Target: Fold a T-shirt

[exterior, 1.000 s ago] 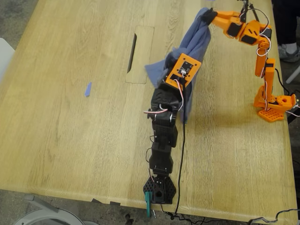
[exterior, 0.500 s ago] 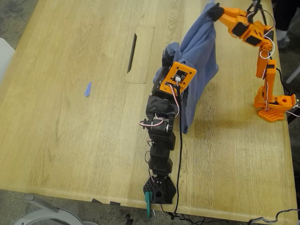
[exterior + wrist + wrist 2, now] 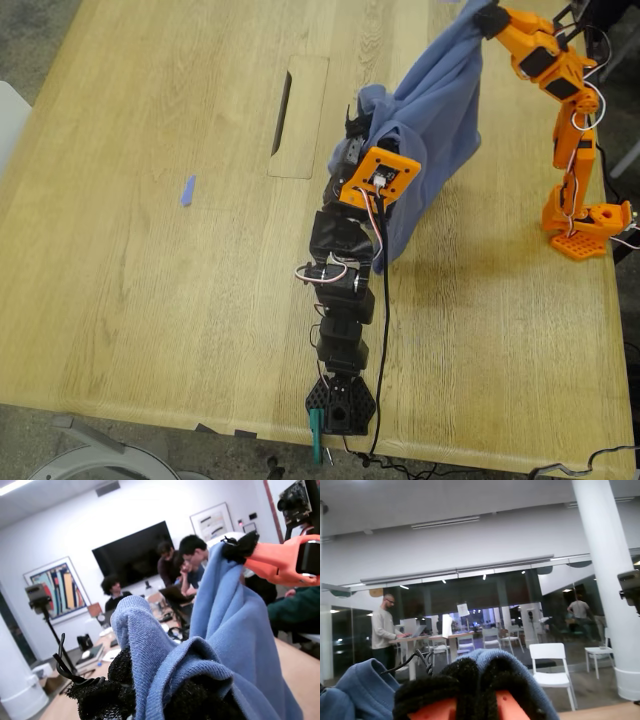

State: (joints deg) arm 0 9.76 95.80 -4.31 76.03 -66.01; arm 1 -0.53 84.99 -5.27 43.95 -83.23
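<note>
T-shirt lifted higher and stretched wider between two pincers.

My first gripper [image 3: 360, 125], the black arm's pincer, is clenched on one bunch of the slate-blue T-shirt [image 3: 435, 110]; my second gripper [image 3: 489, 18], the orange arm's pincer, grasps another bunch and has risen toward the worktop's [image 3: 150, 280] far edge. The cloth hangs between them above the worktop; a blue tape strip [image 3: 187, 190] lies well apart.

One T-shirt [image 3: 440, 110], two robot arms, each with one gripper: my first gripper [image 3: 360, 125], my second gripper [image 3: 488, 18]; one table [image 3: 150, 300]; one blue tape strip [image 3: 187, 190]
</note>
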